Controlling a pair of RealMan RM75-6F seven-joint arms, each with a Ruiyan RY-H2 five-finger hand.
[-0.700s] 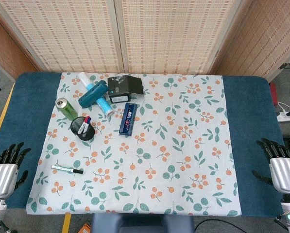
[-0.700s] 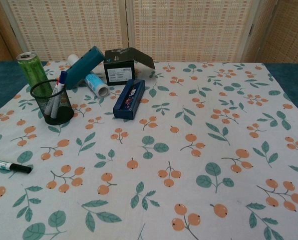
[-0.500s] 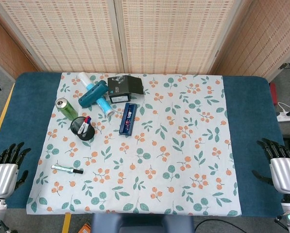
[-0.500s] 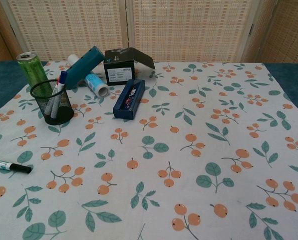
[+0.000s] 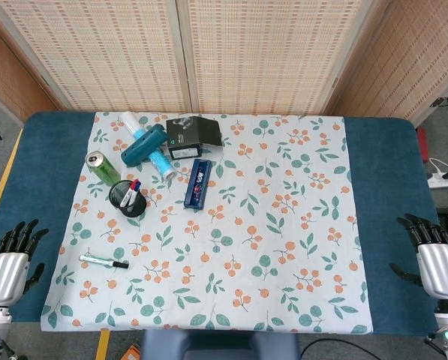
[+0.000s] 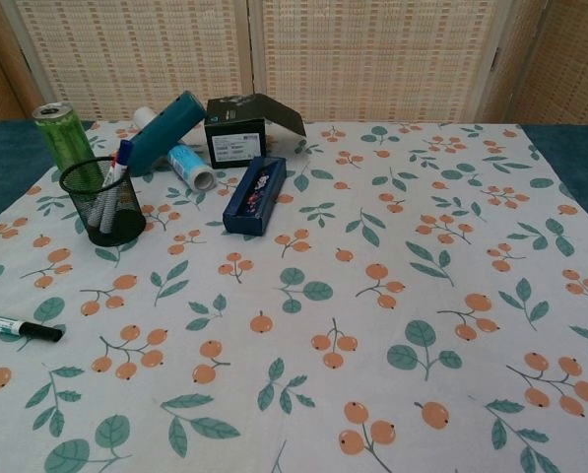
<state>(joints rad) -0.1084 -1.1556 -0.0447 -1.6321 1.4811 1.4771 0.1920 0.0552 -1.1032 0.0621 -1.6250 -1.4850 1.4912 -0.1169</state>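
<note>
Resting over the near left corner of the blue-covered desk (image 5: 381, 172): left hand (image 5: 4, 268), fingers spread and pointing away from the robot, holding nothing, touching no item. Resting over the near right corner: right hand (image 5: 434, 259), fingers likewise spread, thumb out to the side, holding nothing. Seen in the head view only; absent from the chest view.

Lying nearest the left hand: green-and-white marker pen with black cap (image 5: 103, 262), flat on the white floral-print cloth (image 5: 284, 225), near its front left edge, cap end toward the centre, apart from the hand.

Grouped at the far left of the cloth, well apart from both hands:
- black wire-mesh pen cup (image 5: 126, 197), upright, with a few pens inside;
- green metal drink can (image 5: 102, 167), upright, just behind the cup;
- teal cylindrical case (image 5: 142, 145), lying propped across a white tube with blue label (image 5: 163, 166);
- black cardboard box with raised flap (image 5: 193, 136);
- long navy-blue pen case (image 5: 197, 184), lying flat in front of the box.

Judged progress: 0 items grasped or contacted; marker pen not in the pen cup; handling not yet begun. Left to do, as judged: all of it, namely reach, grasp and placement.
</note>
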